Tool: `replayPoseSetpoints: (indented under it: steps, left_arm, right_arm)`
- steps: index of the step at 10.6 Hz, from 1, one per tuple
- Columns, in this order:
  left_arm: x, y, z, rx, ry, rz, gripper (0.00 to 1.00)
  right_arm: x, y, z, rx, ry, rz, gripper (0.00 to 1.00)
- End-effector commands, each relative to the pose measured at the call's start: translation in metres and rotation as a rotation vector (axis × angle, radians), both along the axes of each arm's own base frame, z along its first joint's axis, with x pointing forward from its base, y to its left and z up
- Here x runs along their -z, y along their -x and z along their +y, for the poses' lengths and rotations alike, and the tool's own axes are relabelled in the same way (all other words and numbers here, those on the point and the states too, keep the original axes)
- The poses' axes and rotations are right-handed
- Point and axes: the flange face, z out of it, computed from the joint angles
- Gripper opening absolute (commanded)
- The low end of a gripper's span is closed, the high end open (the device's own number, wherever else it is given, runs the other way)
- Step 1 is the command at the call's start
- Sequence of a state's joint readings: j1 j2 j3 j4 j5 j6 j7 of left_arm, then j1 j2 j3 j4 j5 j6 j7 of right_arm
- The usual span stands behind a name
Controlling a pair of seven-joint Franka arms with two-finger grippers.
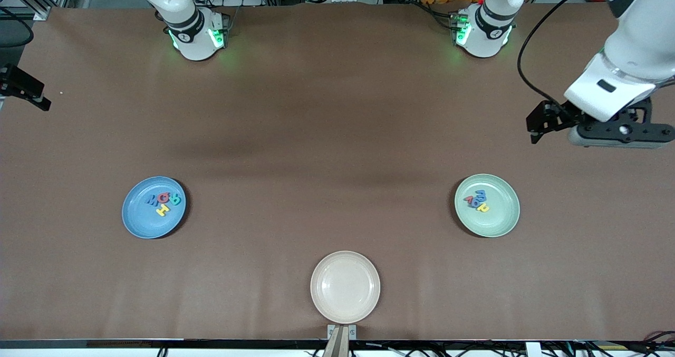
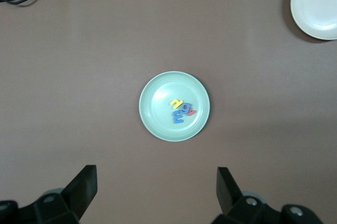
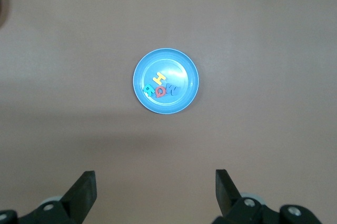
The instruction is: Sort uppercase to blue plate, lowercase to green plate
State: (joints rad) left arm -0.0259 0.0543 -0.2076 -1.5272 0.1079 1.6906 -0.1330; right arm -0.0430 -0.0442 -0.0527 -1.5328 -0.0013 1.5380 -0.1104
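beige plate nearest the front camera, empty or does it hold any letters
Empty. The round beige plate shows only its bare inside in the front view; no foam letters lie in it.

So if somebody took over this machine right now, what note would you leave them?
Left hand: open, empty, up over the table at the left arm's end.
Right hand: open, empty, high over the blue plate.
Blue plate: four uppercase letters lie on it.
Green plate: four lowercase letters lie on it.
Beige plate: nothing on it.
Done: no letters left loose on the table, sorting looks finished.
Left: nothing visible.
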Motion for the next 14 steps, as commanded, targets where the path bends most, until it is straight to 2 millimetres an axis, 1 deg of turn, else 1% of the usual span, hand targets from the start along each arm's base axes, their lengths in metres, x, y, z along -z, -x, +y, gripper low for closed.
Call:
replayPoseSetpoints:
  steps: [1, 5, 7, 10, 12, 14]
  left_arm:
    - [-0.007, 0.011, 0.025, -0.012, 0.032, 0.025, 1.00]
    - [-0.019, 0.017, 0.036, -0.015, 0.029, 0.023, 1.00]
    - [-0.021, 0.016, 0.043, 0.029, 0.023, 0.023, 1.00]
    - [-0.021, 0.016, 0.044, 0.015, 0.060, 0.026, 1.00]
    - [-0.026, 0.019, 0.047, 0.000, 0.093, 0.025, 1.00]
    - [-0.020, 0.022, 0.048, -0.006, 0.094, 0.068, 1.00]
  right_arm:
    - [-0.002, 0.004, 0.000, 0.013, -0.006, 0.015, 1.00]
    - [-0.003, 0.004, 0.000, 0.013, -0.007, 0.014, 1.00]
    - [-0.003, 0.004, 0.000, 0.013, -0.007, 0.014, 1.00]
    - [-0.003, 0.005, 0.000, 0.013, -0.007, 0.012, 1.00]
    - [-0.003, 0.005, 0.000, 0.013, -0.006, 0.015, 1.00]
    - [-0.003, 0.005, 0.000, 0.013, -0.006, 0.015, 1.00]
